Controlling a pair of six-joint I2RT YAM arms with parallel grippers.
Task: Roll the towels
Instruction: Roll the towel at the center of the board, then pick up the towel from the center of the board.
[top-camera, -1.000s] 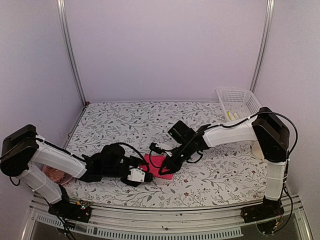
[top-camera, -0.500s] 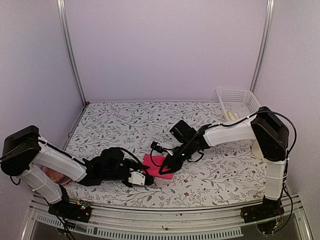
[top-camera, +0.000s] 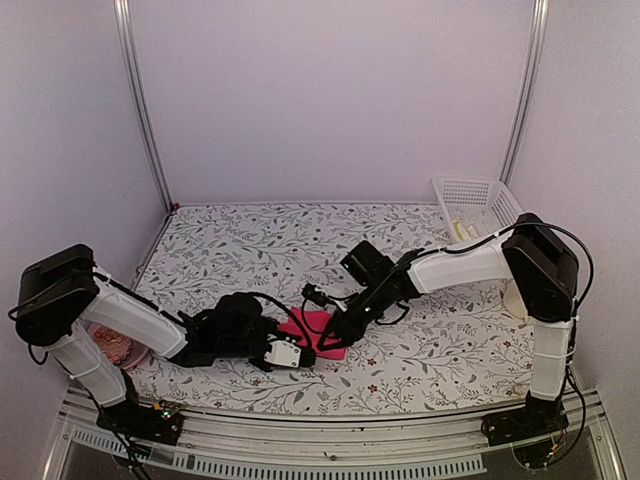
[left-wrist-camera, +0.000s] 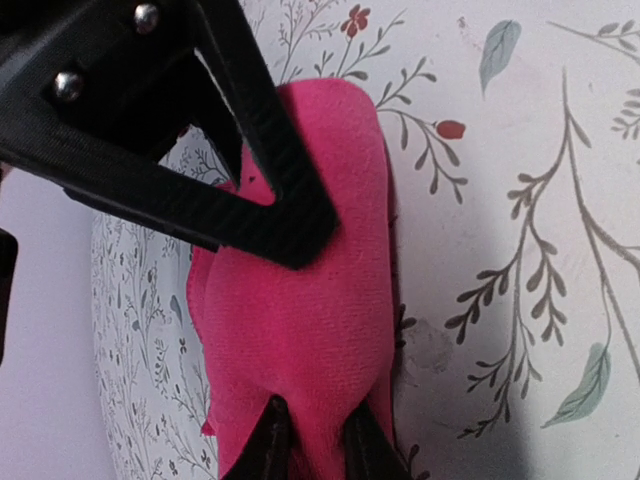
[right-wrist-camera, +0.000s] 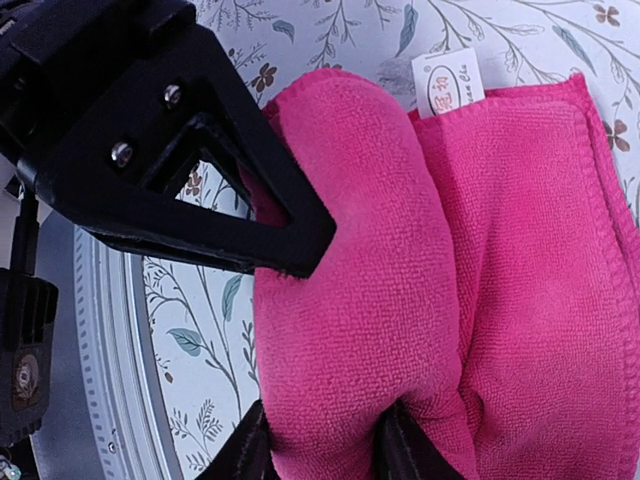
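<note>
So the pink towel (top-camera: 314, 323) is lying on the flowery tablecloth (top-camera: 250, 240), near the front edge and roughly in the middle between the two arms, and both of them have hold of it. From the left wrist camera, the left gripper (left-wrist-camera: 305, 345) is pinched onto a puffy folded-over bit of the towel: one black finger presses in from one side and the other from the opposite side, with cloth squeezed between them. It's the same deal on the other side. The right gripper (right-wrist-camera: 315, 350) is clamped around a fat rolled-up hump of the towel, while the rest lies flat beside the hump with its stitched hem showing. The only writing I can spot is a little white tag (right-wrist-camera: 447, 82) sewn into the towel's edge, just past the roll. It has red print, maybe a couple of characters and a line of small letters, but it's too small and tilted for me to actually read. Over in the far right corner there's a white plastic basket (top-camera: 480, 186) with something pale yellowish in it, can't tell what.
</note>
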